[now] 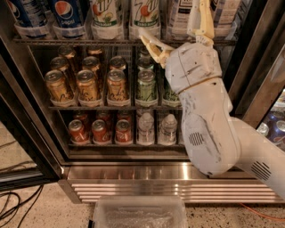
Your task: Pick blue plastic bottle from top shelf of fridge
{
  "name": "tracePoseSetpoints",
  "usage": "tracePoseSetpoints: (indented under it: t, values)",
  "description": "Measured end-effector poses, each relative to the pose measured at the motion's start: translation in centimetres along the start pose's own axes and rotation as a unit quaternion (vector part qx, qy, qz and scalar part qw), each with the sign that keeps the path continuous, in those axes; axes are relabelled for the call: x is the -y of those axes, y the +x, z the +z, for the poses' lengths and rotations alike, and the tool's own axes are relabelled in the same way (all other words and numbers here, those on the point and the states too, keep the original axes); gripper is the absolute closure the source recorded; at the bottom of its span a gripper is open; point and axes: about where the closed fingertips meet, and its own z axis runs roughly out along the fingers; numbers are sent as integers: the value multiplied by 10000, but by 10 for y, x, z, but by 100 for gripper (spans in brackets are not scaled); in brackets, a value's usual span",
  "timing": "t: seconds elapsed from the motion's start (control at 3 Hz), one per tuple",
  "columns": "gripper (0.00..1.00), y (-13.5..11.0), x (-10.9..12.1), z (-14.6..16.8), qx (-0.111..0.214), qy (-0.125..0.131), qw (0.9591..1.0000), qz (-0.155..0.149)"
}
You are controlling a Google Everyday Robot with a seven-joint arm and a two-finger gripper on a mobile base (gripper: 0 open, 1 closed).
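The fridge (147, 178) stands with its door open. Its top shelf (80, 41) carries tall bottles in clear trays. Two blue plastic Pepsi bottles (69, 13) stand at the shelf's left end, with green-and-white bottles (107, 15) to their right. My gripper (176, 27) is at shelf height, in front of the right-hand white-labelled bottles. Its cream fingers (151, 44) are spread wide and hold nothing. It is well to the right of the blue bottles. My white arm hides the right part of the racks.
Gold and green cans (89, 84) line the middle rack. Red cans and small clear bottles (147, 127) fill the lower rack. The glass door stands at the left and the door frame (267, 89) at the right. A clear bin (140, 213) and cables (13, 209) lie on the floor.
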Motion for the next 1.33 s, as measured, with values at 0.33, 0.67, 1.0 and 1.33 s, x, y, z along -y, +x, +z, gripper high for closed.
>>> tracePoseSetpoints:
  t: [0.33, 0.67, 1.0, 1.33]
  values:
    - [26, -5, 2, 8, 140, 257, 9994, 201]
    - [35, -7, 2, 8, 207, 424, 9982, 368]
    - [35, -7, 2, 8, 207, 424, 9982, 368]
    - [16, -7, 2, 8, 207, 424, 9982, 368]
